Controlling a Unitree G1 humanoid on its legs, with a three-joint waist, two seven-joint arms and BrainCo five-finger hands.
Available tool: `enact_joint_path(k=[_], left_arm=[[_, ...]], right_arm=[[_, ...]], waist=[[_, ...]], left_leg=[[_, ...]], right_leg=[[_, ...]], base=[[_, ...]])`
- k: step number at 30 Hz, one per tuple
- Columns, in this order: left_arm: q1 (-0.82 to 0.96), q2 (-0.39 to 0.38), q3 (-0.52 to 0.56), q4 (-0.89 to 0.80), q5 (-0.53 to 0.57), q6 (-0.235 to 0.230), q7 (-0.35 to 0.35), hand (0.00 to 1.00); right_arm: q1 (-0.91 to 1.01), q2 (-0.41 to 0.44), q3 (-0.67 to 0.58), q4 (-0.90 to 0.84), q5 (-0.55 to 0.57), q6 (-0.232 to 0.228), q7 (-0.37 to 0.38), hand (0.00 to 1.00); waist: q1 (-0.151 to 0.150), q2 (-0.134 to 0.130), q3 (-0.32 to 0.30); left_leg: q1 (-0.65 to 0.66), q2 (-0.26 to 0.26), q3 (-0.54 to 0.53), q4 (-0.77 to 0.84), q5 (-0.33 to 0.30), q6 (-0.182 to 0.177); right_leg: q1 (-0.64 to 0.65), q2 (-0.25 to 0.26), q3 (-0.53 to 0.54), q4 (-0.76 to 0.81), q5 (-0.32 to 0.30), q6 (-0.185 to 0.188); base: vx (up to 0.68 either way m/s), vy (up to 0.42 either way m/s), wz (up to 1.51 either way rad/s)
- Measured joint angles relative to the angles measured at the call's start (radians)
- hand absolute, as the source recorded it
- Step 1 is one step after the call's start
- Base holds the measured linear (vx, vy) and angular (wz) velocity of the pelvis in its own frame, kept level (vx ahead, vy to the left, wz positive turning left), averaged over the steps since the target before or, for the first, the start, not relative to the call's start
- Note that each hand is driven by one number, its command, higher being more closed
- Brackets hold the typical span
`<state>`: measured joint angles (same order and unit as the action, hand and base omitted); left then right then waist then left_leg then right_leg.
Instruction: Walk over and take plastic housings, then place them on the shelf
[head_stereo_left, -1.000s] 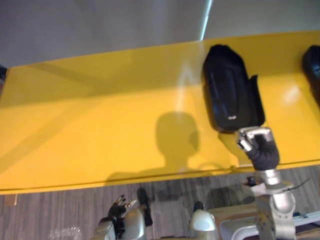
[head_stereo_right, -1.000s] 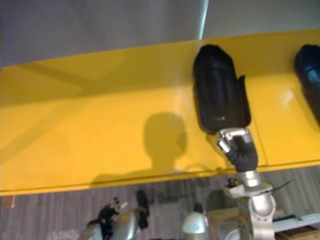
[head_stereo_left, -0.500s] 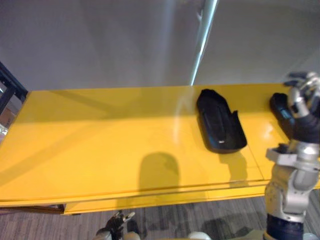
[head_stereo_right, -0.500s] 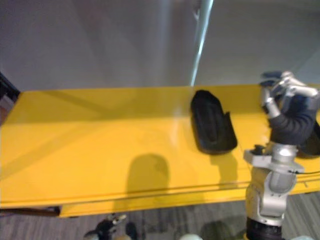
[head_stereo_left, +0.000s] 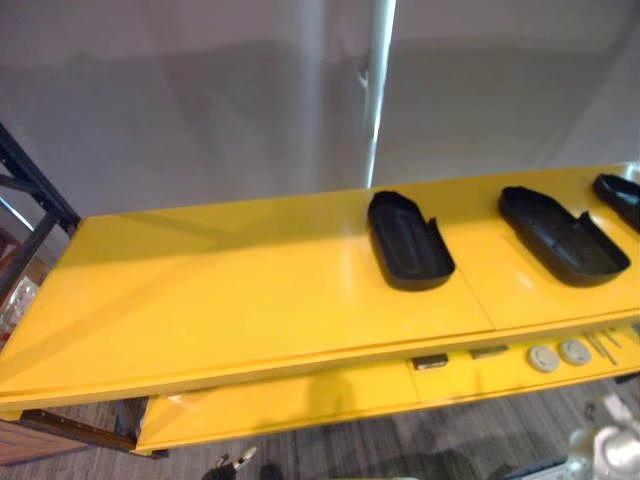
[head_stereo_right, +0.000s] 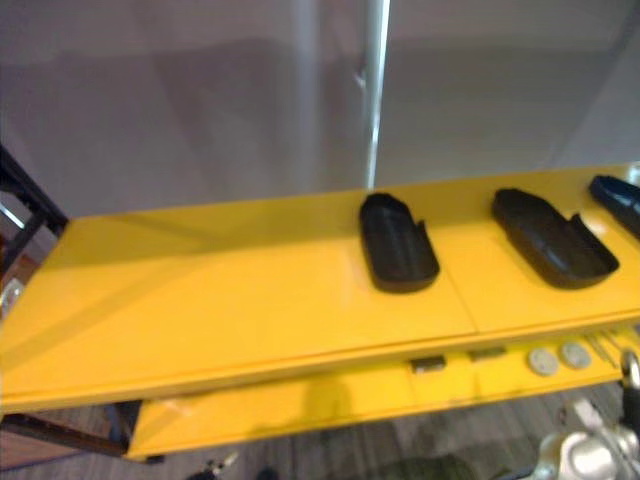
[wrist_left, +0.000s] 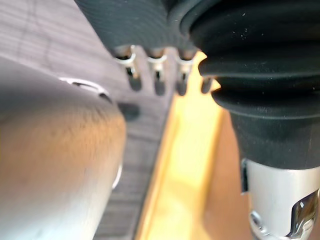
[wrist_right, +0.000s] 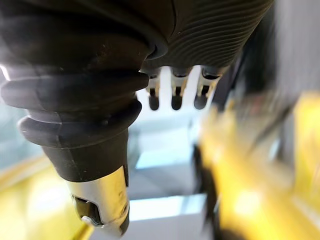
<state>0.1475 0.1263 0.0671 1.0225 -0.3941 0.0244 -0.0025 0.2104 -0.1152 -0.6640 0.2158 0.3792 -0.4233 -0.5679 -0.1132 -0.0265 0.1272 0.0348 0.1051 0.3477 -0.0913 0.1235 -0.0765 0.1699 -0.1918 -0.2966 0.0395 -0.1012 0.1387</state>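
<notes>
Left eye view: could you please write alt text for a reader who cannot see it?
Three black plastic housings lie apart on the right half of a long yellow shelf, the last cut off by the picture's edge. A lower yellow shelf holds two small pale discs; a grey wall stands behind.

Holds the left hand (wrist_left: 157, 30) down with fingers (wrist_left: 158, 80) straight in a row and thumb (wrist_left: 280, 200) set apart, gripping nothing. Holds the right hand (wrist_right: 200, 30) the same way: fingers (wrist_right: 175, 95) straight, thumb (wrist_right: 100, 200) off to one side, empty. Shows the right arm (head_stereo_right: 585, 458) low, at the lower right corner of the head views.
</notes>
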Motion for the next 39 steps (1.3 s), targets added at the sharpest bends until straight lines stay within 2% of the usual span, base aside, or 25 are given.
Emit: enact_joint_path(k=[2,7,9,13,16,17,18,19,20,21,22,23,24,25,26,27,28,31,33,35,39], left_arm=[[0.000,0.013,0.000,-0.003,0.002,0.001,0.000,0.00],[-0.003,0.017,-0.002,-0.021,0.032,0.001,-0.009,0.00],[-0.016,0.019,-0.010,-0.022,0.081,0.001,-0.014,0.00],[-0.032,0.025,-0.042,-0.032,0.184,0.001,-0.020,0.00],[-0.031,0.025,-0.048,-0.042,0.219,0.001,-0.022,0.00],[-0.031,0.028,-0.034,-0.052,0.216,-0.001,-0.024,0.00],[-0.027,0.030,-0.005,-0.076,0.215,-0.003,-0.023,0.00],[-0.020,0.030,0.002,-0.086,0.215,-0.004,-0.020,0.00],[-0.004,0.036,0.010,-0.099,0.210,-0.010,-0.019,0.00],[0.010,0.028,0.009,-0.098,0.210,-0.013,-0.020,0.00],[0.023,0.015,0.007,-0.097,0.211,-0.014,-0.021,0.00],[0.047,-0.002,-0.006,-0.094,0.217,-0.017,-0.023,0.00],[0.051,-0.004,-0.006,-0.093,0.218,-0.021,-0.024,0.00],[0.047,-0.004,-0.012,-0.089,0.233,-0.029,-0.023,0.00],[0.043,0.001,-0.015,-0.086,0.246,-0.041,-0.021,0.00],[0.037,0.005,-0.019,-0.084,0.246,-0.043,-0.020,0.00],[0.038,0.018,-0.038,-0.078,0.241,-0.045,-0.014,0.00],[0.041,0.020,-0.051,-0.069,0.194,-0.045,0.003,0.00],[0.041,0.020,-0.051,-0.069,0.193,-0.055,0.023,0.00],[0.041,0.009,-0.051,-0.069,0.178,-0.072,0.036,0.00],[0.054,-0.008,-0.049,-0.070,0.183,-0.102,0.029,0.00]], right_arm=[[0.008,0.039,0.000,0.083,0.007,-0.012,0.022,0.00],[-0.002,0.088,0.065,0.122,0.039,-0.037,0.114,0.00],[-0.017,0.089,0.098,0.128,0.039,-0.041,0.137,0.00],[-0.039,0.089,0.142,0.149,0.039,-0.049,0.178,0.00],[-0.057,0.089,0.173,0.149,0.039,-0.049,0.208,0.00],[-0.072,0.090,0.186,0.149,0.039,-0.049,0.226,0.00],[-0.097,0.076,0.223,0.147,0.039,-0.049,0.251,0.00],[-0.119,0.060,0.254,0.147,0.039,-0.049,0.265,0.00],[-0.172,0.029,0.312,0.146,0.038,-0.048,0.296,0.00],[-0.206,-0.007,0.344,0.140,0.038,-0.048,0.319,0.00],[-0.221,-0.024,0.348,0.139,0.038,-0.048,0.330,0.00],[-0.232,-0.044,0.345,0.127,0.040,-0.047,0.344,0.00],[-0.228,-0.050,0.341,0.113,0.040,-0.047,0.350,0.00],[-0.219,-0.067,0.329,0.093,0.041,-0.046,0.357,0.00],[-0.217,-0.080,0.323,0.088,0.042,-0.032,0.374,0.00],[-0.214,-0.079,0.323,0.086,0.043,-0.029,0.377,0.00],[-0.210,-0.079,0.338,0.073,0.042,-0.015,0.384,0.00],[-0.206,-0.079,0.386,0.036,0.039,-0.003,0.419,0.00],[-0.204,-0.077,0.416,0.030,0.038,-0.003,0.443,0.00],[-0.186,-0.074,0.440,0.026,0.036,-0.003,0.454,0.00],[-0.177,-0.064,0.491,0.009,0.037,-0.002,0.459,0.00]], waist=[[-0.003,-0.019,0.002],[0.003,-0.031,0.004],[0.017,-0.034,0.006],[0.021,-0.037,0.014],[0.029,-0.035,0.013],[0.042,-0.051,0.016],[0.058,-0.048,0.018],[0.067,-0.036,0.019],[0.084,-0.020,0.029],[0.101,0.001,0.034],[0.105,0.025,0.031],[0.102,0.057,0.024],[0.096,0.063,0.025],[0.080,0.067,0.030],[0.069,0.066,0.033],[0.070,0.052,0.042],[0.075,0.039,0.047],[0.081,0.038,0.046],[0.091,0.042,0.047],[0.094,0.060,0.051],[0.097,0.070,0.055]], left_leg=[[0.000,-0.003,0.003,0.000,0.000,0.000],[0.001,-0.004,0.010,0.000,-0.002,-0.002],[0.010,-0.005,0.019,0.000,-0.009,-0.006],[0.036,-0.005,0.025,0.000,-0.023,-0.015],[0.047,0.000,0.031,0.008,-0.038,-0.024],[0.015,0.013,0.017,0.096,-0.072,-0.029],[-0.064,0.052,-0.076,0.277,-0.145,0.022],[-0.100,0.077,-0.124,0.372,-0.186,0.042],[-0.150,0.105,-0.221,0.530,-0.236,0.062],[-0.161,0.105,-0.335,0.611,-0.317,0.050],[-0.156,0.106,-0.371,0.629,-0.346,0.046],[-0.136,0.113,-0.399,0.614,-0.391,0.013],[-0.124,0.112,-0.393,0.593,-0.407,0.006],[-0.108,0.105,-0.382,0.545,-0.434,-0.022],[-0.094,0.097,-0.360,0.494,-0.448,-0.053],[-0.089,0.087,-0.352,0.478,-0.444,-0.063],[-0.087,0.076,-0.335,0.474,-0.441,-0.062],[-0.088,0.056,-0.322,0.478,-0.440,-0.061],[-0.089,0.055,-0.320,0.478,-0.438,-0.062],[-0.092,0.055,-0.340,0.475,-0.429,-0.069],[-0.123,0.059,-0.370,0.486,-0.423,-0.073]], right_leg=[[0.001,-0.004,0.000,0.001,0.006,-0.005],[0.004,-0.004,0.000,-0.002,0.014,-0.002],[0.007,-0.005,0.007,-0.004,0.011,-0.007],[0.028,-0.004,0.013,-0.004,-0.001,-0.028],[0.016,0.000,0.056,-0.002,-0.005,-0.035],[-0.010,-0.001,0.107,-0.001,-0.001,-0.029],[-0.045,0.014,0.168,0.011,0.016,-0.031],[-0.066,0.033,0.205,0.019,0.026,-0.036],[-0.085,0.062,0.289,0.025,0.031,-0.044],[-0.104,0.082,0.369,0.024,0.038,-0.034],[-0.118,0.100,0.404,0.025,0.041,-0.029],[-0.136,0.122,0.448,0.025,0.048,-0.017],[-0.144,0.121,0.461,0.025,0.051,-0.012],[-0.166,0.112,0.468,0.026,0.063,0.006],[-0.189,0.099,0.473,0.027,0.075,0.024],[-0.194,0.088,0.475,0.027,0.082,0.028],[-0.204,0.076,0.468,0.025,0.098,0.031],[-0.200,0.056,0.459,0.009,0.113,0.030],[-0.200,0.053,0.458,0.001,0.118,0.039],[-0.199,0.053,0.437,0.000,0.120,0.042],[-0.207,0.057,0.407,0.006,0.118,0.040]], base=[[0.07,0.024,0.00],[0.08,0.002,-0.02],[0.07,0.003,-0.10],[0.06,-0.006,-0.05],[0.06,0.005,-0.32],[0.05,-0.022,-0.97],[0.03,-0.047,-1.28],[-0.03,-0.039,-1.87],[-0.06,0.087,-2.20],[-0.09,0.169,-2.22],[-0.08,0.220,-1.83],[-0.05,0.150,-1.03],[-0.03,0.166,-0.71],[-0.03,0.173,-0.30],[-0.07,0.188,-0.25],[-0.11,0.166,-0.31],[-0.11,0.126,-0.28],[-0.08,0.082,-0.17],[-0.06,0.035,-0.05],[-0.06,-0.008,0.17],[-0.04,-0.011,0.20]])
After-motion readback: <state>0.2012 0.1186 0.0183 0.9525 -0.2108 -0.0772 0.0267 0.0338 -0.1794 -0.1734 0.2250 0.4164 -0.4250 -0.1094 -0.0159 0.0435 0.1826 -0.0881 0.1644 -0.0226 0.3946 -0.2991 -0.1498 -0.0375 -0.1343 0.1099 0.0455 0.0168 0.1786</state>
